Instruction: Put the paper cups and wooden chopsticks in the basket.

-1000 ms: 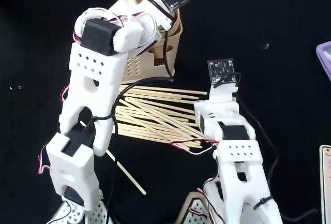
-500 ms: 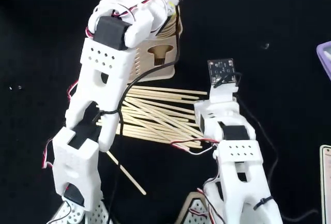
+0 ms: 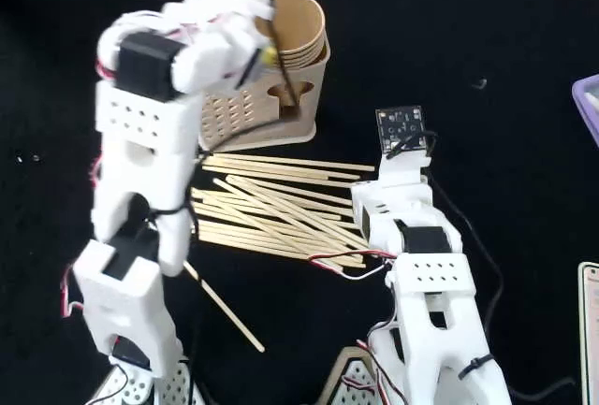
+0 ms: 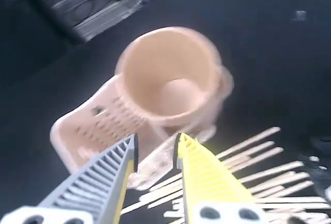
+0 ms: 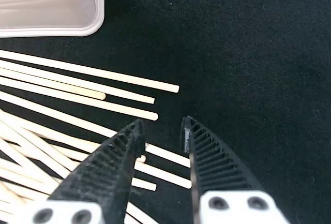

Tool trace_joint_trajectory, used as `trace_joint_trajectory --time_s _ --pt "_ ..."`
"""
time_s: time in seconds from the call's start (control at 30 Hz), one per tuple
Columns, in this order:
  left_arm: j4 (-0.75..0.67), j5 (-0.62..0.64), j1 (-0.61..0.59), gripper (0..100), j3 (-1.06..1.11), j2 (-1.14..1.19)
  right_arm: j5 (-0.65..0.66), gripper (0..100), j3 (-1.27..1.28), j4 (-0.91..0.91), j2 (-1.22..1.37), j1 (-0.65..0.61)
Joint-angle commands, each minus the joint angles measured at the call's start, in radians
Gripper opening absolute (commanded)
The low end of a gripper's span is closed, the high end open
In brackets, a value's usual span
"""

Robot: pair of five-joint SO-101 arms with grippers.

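Observation:
A stack of paper cups (image 3: 299, 23) stands upright in the far end of the plastic basket (image 3: 245, 113). My left gripper (image 3: 268, 52) hovers just beside the cups, above the basket. In the left wrist view the grey and yellow fingers of the left gripper (image 4: 155, 144) stand slightly open with nothing between them, above the top cup (image 4: 168, 76) and the basket (image 4: 83, 131). Several wooden chopsticks (image 3: 281, 209) lie in a loose pile on the black table in front of the basket. My right gripper (image 5: 160, 128) is open, low over the pile's right end (image 5: 77, 94).
One stray chopstick (image 3: 225, 307) lies apart near the left arm's base. A purple container (image 3: 588, 106) and a white object (image 3: 590, 330) sit at the right edge. The basket's corner (image 5: 51, 6) lies just beyond the chopsticks.
My left arm has swung left and back off the basket, uncovering the cup stack inside it. The right arm and the chopsticks have stayed put.

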Motion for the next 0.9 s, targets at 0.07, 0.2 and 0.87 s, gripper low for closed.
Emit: trace_joint_trajectory --time_s 0.07,0.2,0.87 --pt "0.009 0.008 -0.127 14 0.094 -0.253 0.003 12.9 -0.005 -0.021 -0.024 0.009" --pt "0.009 0.006 -0.131 14 0.378 -0.505 0.003 12.9 -0.005 -0.021 -0.024 0.009" --pt "-0.763 0.035 -0.455 14 2.333 -1.332 0.003 12.9 0.005 -0.026 -0.024 0.008"
